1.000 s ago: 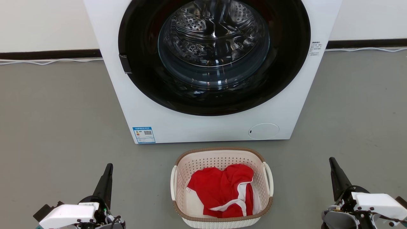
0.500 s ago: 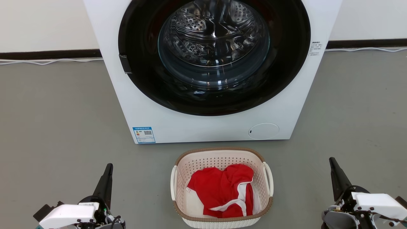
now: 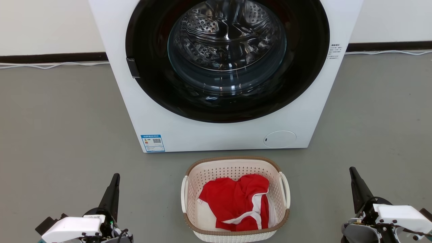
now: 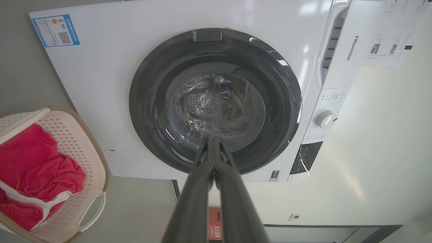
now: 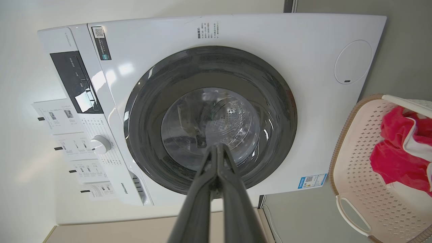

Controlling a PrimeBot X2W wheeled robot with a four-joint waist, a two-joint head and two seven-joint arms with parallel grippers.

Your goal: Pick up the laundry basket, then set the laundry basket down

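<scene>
laundry basket (image 3: 236, 233) before washing machine (image 3: 148, 111) | garment (image 3: 236, 200) in basket

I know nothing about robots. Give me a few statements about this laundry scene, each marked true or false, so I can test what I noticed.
1. The basket stands on the floor in front of the washing machine. True.
2. The basket holds blue towels. False: it holds red clothing with white trim.
3. The left pincer and the right pincer are both shut. True.
4. The left pincer grips a basket handle. False: it is apart from the basket and holds nothing.
</scene>
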